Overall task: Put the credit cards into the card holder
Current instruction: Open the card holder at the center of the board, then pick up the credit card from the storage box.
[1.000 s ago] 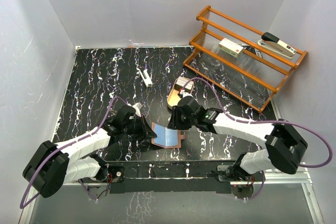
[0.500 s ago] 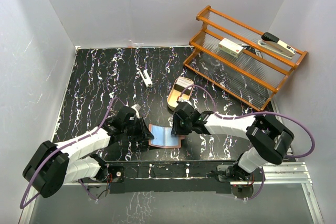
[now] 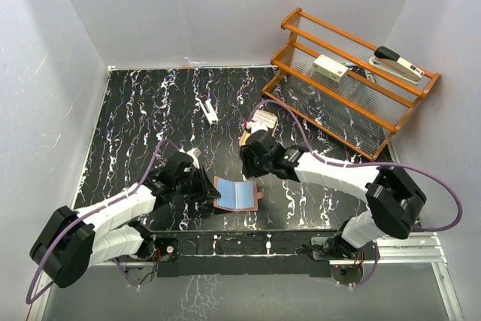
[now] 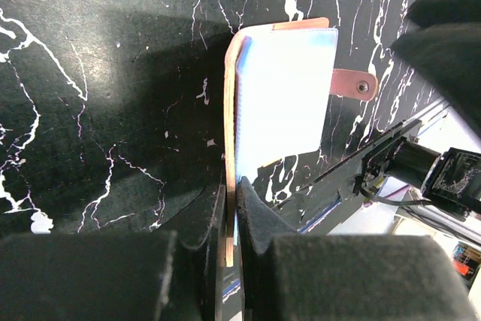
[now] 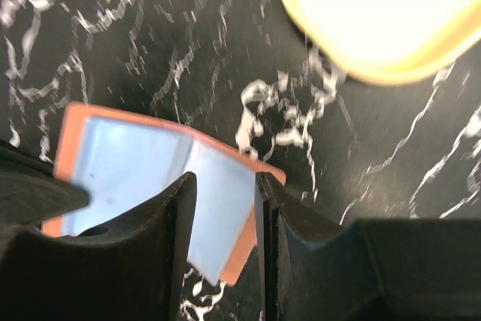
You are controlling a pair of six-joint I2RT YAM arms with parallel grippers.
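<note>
The card holder (image 3: 239, 195) lies open on the black marbled table, pale blue inside up, its tab (image 4: 353, 84) sticking out. My left gripper (image 3: 207, 189) is shut on its left flap, the flap edge pinched between the fingers in the left wrist view (image 4: 231, 201). My right gripper (image 3: 252, 162) is open and empty, hovering just above the holder's right flap (image 5: 218, 186), between it and the tan oval tray (image 3: 246, 140). The credit cards (image 3: 263, 119) lie in the far end of that tray. In the right wrist view the tray (image 5: 376, 13) is glared out and the cards cannot be made out.
A wooden rack (image 3: 353, 110) stands at the back right, with a white box (image 3: 329, 67) and a stapler (image 3: 398, 64) on it. A small white object (image 3: 209, 112) lies in the middle of the table's far part. Grey walls close in both sides.
My right gripper dipped onto the holder's right flap, then drew back toward the tray. My left gripper has kept its hold on the left flap.
</note>
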